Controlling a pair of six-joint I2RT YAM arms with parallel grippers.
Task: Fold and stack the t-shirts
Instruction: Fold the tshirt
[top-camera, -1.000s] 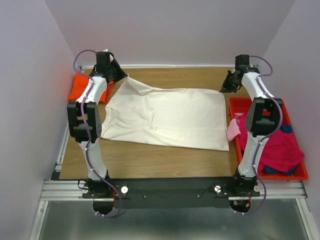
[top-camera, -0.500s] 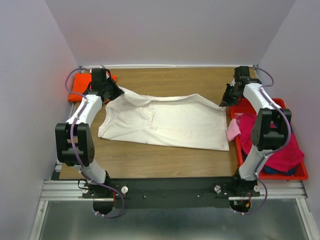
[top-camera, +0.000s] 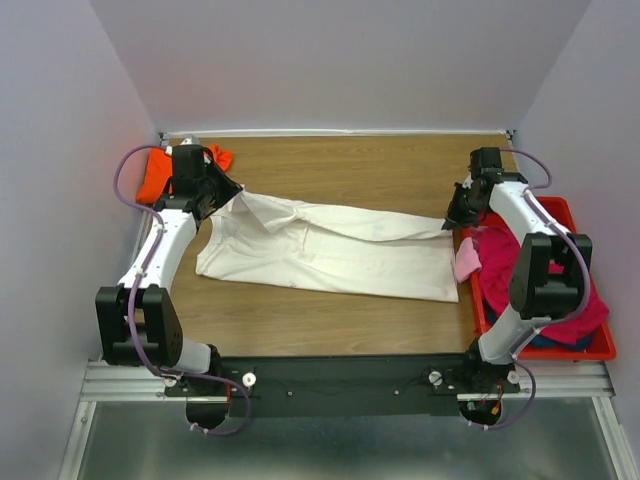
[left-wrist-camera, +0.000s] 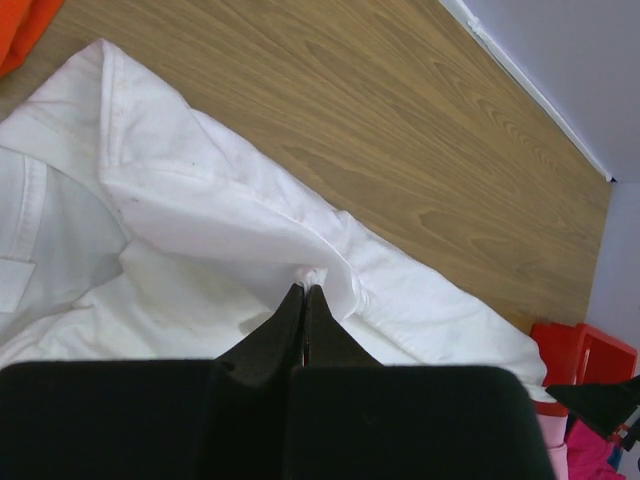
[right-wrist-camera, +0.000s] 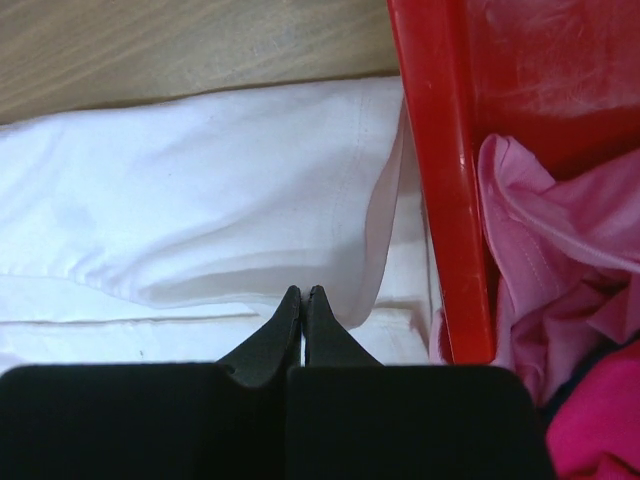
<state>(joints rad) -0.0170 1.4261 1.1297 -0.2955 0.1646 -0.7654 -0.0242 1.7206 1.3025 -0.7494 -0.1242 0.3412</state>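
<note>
I have the cream-white t-shirt (top-camera: 330, 255) laid lengthwise across the worktop (top-camera: 350, 165), collar end to the left and hem to the right, just beside the red bin (top-camera: 575, 352). My left gripper (top-camera: 232, 190) is closed on a pinch of cloth at the far shoulder. My right gripper (top-camera: 452, 220) is closed on the far hem corner. In both wrist views the jaws meet with a ridge of white fabric caught at the tips.

Holding the two ends of the same long edge lets me carry it as one straight line, so the fold comes out even rather than skewed. The far part of the shirt is lifted and doubled toward the near side, with a soft raised fold running between the grippers. From that I judge I am midway through the first lengthwise fold. The near edge lies flat on the wood and anchors the cloth by its own weight.

The orange t-shirt (top-camera: 155, 175) sits bunched at the far left corner, behind the left arm and out of the working area. The magenta shirt (top-camera: 588, 305), a pale pink shirt (top-camera: 466, 260) and a dark blue shirt (top-camera: 545, 340) lie heaped in the bin. The pink one droops over the rim right beside the cream hem, so it could get dragged along.
</note>
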